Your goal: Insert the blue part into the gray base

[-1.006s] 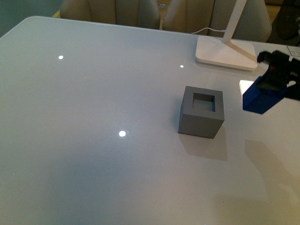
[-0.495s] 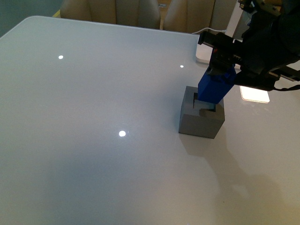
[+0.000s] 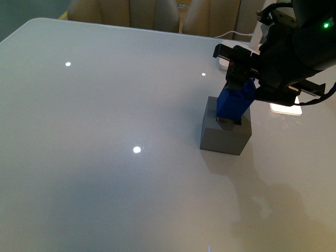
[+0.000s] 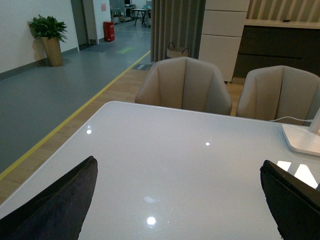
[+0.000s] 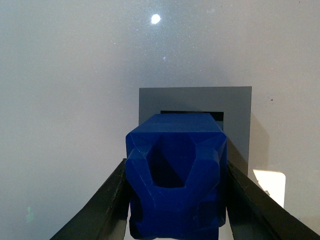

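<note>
The right gripper [image 3: 240, 83] clamps the blue part [image 3: 234, 105], tilted over the gray base [image 3: 224, 137] at the bench's [image 3: 105, 115] far right, its lower end seemingly entering the recess. Level it, square the edges, then lower straight.

White table [image 3: 105, 173] bears gray base [image 3: 223, 139], lamp foot [image 4: 303, 140].

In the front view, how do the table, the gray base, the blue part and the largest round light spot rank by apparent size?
1. table
2. gray base
3. blue part, judged by its visible portion only, since its lower end dips into the recess of the base
4. light spot
</note>
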